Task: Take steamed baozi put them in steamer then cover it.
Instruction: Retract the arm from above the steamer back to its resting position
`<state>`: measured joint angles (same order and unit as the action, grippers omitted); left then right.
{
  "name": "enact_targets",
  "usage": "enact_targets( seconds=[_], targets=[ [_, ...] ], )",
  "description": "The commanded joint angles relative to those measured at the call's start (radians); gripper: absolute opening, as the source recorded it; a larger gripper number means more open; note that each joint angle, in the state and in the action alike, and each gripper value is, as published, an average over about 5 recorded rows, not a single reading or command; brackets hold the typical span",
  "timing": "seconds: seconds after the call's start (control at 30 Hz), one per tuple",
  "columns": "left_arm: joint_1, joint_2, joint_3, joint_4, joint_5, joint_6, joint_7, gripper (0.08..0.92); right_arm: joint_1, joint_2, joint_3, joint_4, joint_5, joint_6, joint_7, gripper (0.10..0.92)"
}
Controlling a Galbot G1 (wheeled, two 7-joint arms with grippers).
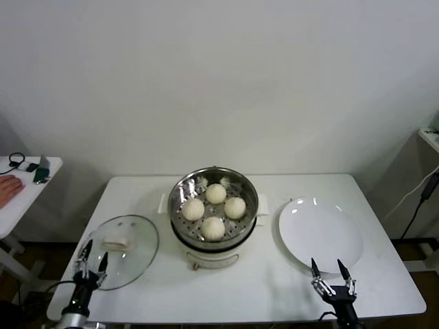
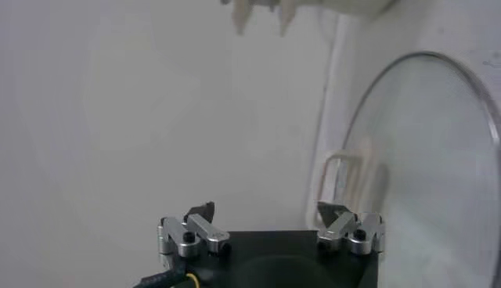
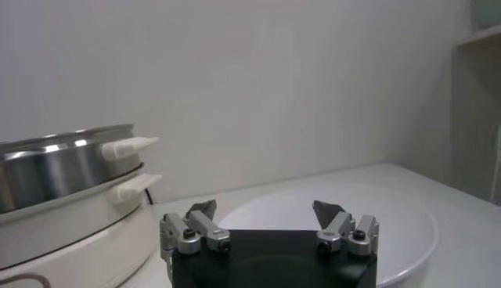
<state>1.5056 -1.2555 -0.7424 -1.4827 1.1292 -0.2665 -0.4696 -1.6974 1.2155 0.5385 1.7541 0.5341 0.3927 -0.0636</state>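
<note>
— Four steamed baozi (image 1: pixel 214 209) sit in the steamer (image 1: pixel 213 209), frame centre; cover (image 1: pixel 122 250) lies lower left on the counter (image 1: pixel 384 274).

— I see both fingers spread, empty. Left gripper (image 1: pixel 92 262) could slip on that glass cover's handle.

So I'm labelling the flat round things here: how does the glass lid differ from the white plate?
The glass lid is clear with a cream handle and lies left of the steamer; the white plate is opaque, bare, on the right. Both lie flat on the table.
</note>
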Motion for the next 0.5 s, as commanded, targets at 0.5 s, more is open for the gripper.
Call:
enact_targets(
  seconds=[0.5],
  targets=[
    [-0.227, 0.007, 0.037, 0.191, 0.170, 0.051, -0.005, 0.823, -0.037, 0.017, -0.013, -0.009, -0.010, 0.058, 0.010, 0.823]
  ],
)
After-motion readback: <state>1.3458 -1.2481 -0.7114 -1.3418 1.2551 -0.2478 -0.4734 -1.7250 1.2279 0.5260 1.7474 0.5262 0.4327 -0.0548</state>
